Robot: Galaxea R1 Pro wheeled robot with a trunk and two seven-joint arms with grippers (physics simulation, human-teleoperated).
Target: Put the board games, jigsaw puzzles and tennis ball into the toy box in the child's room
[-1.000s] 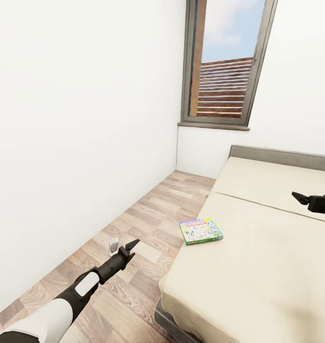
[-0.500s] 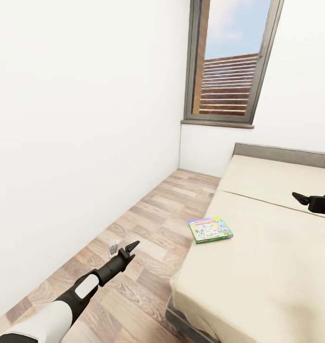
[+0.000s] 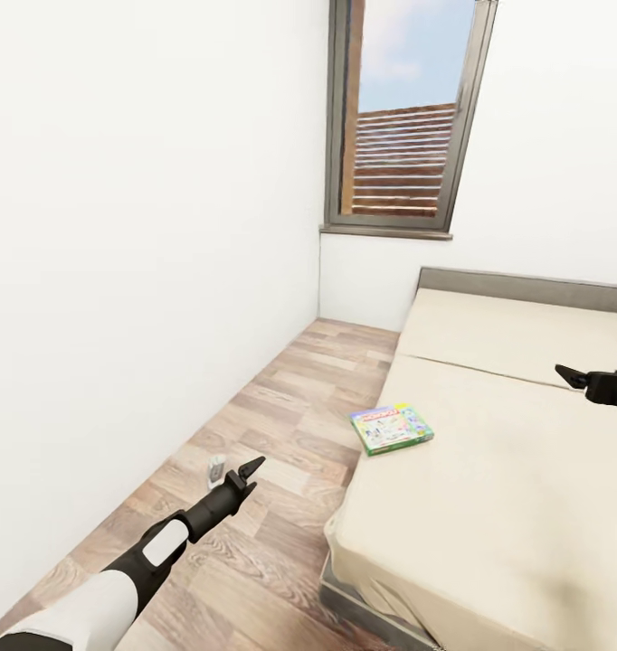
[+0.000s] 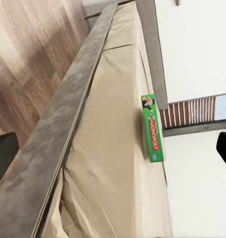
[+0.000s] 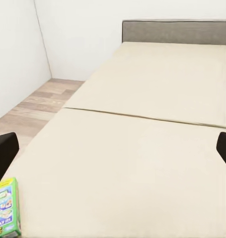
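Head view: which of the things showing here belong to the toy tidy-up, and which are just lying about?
Part of the job:
- Monopoly board game, flat on the bed near its edge
- left claw and right claw, both empty

Just lying about:
- window

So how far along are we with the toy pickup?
Nothing looks done from here. One board game lies flat at the edge of the bed, untouched. The left gripper hangs over the floor, the right gripper over the mattress; both hold nothing. Grabbing that game comes next.
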